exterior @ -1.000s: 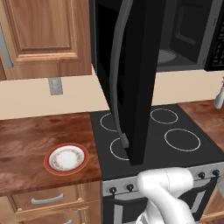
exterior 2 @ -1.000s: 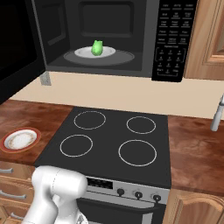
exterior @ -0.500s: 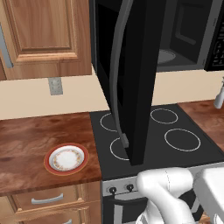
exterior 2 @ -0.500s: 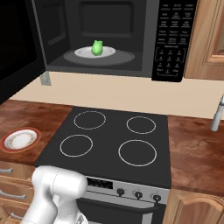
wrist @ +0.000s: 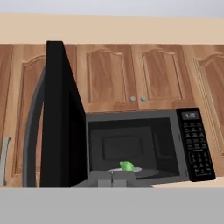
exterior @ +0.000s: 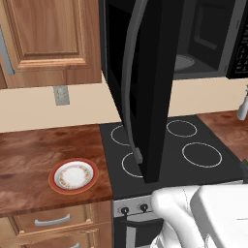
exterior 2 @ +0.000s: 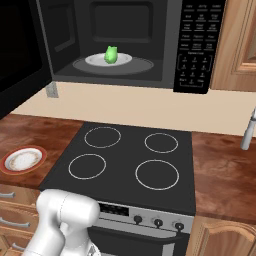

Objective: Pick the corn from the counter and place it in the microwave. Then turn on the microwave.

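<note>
Corn [exterior 2: 110, 54] lies on the turntable inside the microwave [exterior 2: 195, 45], whose door [exterior: 150, 87] stands wide open. The tool is shut and empty. Pushing the door carelessly could miss it, so the microwave would not start.

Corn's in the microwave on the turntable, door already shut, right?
Not quite. The corn is in the microwave on the turntable, but the door stands wide open, swung out over the stovetop. The right base view shows the open cavity.
</note>
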Motion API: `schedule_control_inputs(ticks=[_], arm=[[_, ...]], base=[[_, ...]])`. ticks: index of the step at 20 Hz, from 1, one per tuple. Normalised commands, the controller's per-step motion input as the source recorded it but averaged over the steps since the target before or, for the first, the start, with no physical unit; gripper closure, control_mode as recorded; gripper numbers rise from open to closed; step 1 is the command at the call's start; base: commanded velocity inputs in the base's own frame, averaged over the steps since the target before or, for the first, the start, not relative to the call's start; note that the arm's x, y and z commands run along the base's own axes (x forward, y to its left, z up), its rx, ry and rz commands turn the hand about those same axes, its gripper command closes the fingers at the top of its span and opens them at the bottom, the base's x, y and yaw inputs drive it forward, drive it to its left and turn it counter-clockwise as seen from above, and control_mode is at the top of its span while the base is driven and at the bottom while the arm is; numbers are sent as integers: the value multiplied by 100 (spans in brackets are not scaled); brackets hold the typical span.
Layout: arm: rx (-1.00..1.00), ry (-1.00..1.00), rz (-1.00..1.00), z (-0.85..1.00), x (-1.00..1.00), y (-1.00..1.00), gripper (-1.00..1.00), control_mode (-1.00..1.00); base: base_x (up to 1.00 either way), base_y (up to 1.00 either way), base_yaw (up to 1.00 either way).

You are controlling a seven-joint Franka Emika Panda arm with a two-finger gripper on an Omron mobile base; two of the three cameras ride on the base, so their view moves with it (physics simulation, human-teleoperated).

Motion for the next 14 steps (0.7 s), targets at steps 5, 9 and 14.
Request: schedule_control_inputs(ticks=[5, 9, 14], arm=[[0, 0, -6, -2, 0, 16, 100, -100], [0, 0, -7, -3, 0, 15, 100, -100], [0, 0, -7, -6, 1, 10, 100, -100]], base=[[0, 0, 0], [0, 0, 0], [0, 0, 0]])
